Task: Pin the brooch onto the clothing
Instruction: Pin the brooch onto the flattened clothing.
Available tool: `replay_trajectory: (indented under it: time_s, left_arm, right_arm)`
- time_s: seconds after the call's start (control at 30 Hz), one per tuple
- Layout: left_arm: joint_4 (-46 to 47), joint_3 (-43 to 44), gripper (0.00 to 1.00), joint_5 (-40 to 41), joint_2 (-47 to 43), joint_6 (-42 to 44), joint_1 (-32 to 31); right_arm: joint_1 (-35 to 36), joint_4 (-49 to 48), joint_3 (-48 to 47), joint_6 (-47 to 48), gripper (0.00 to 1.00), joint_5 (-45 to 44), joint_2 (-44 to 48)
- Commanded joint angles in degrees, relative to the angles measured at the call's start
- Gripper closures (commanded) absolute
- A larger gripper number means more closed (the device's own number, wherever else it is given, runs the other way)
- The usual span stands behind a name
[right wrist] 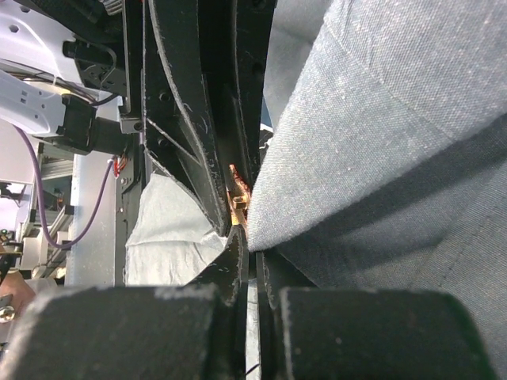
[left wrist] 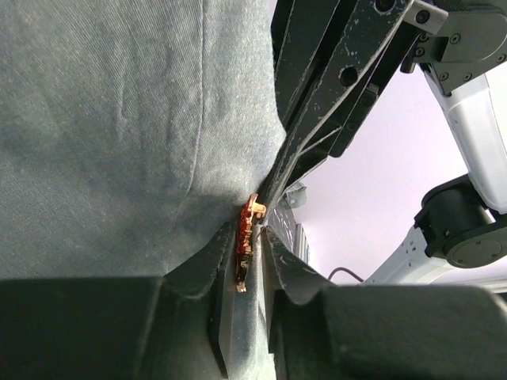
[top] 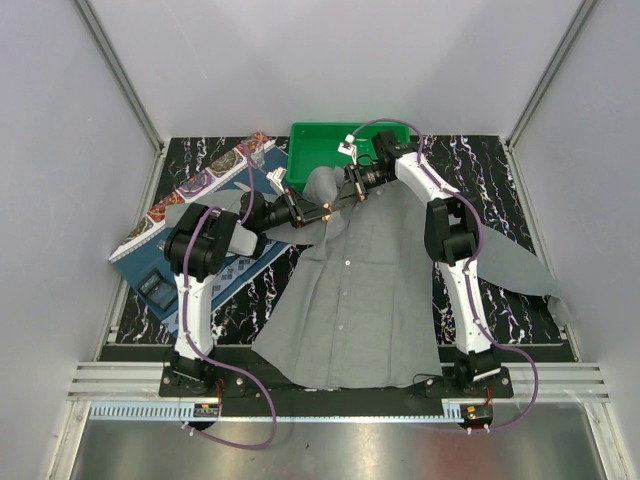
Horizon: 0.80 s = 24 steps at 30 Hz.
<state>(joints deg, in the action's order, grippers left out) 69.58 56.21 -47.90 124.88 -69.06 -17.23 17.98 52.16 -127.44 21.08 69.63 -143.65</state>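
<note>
The right gripper [right wrist: 252, 253] clamps tight on a raised fold of the shirt [top: 360, 290], apparently to steady the cloth. The left gripper [top: 316, 211] has its jaws narrow around the brooch [left wrist: 247, 241], pressing it against that fold.

Robotics lab test cell, by the look; boxed in by white panels [top: 330, 60] on aluminium framing [top: 118, 72] (black marbled bench [top: 500, 170] inside).

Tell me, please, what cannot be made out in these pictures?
- Left wrist view: the brooch shows edge-on only; shirt folds hide its pin and whether the left gripper clamps it.
- Right wrist view: the left gripper's dark fingers and cloth cover most of the brooch.
- Top view: the brooch is lost where the right gripper meets the left.
</note>
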Motion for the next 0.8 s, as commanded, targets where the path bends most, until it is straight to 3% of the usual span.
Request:
replay_trajectory:
  time_s: [0.0,0.33,0.77]
  left_arm:
    - [25.8,2.1,0.79,1.1,-0.3,-0.5,-0.4]
    - [23.0,2.2,0.96,1.4,-0.1,0.9,-0.5]
    - [22.0,2.9,0.90,1.1,0.4,0.4,-0.9]
  right_arm:
    - [1.0,0.1,0.6,3.0,1.00,-1.0,4.6]
    - [1.6,1.2,-0.4,4.2,1.00,-0.9,4.8]
    - [2.9,4.0,-0.4,8.3,1.00,-2.7,5.1]
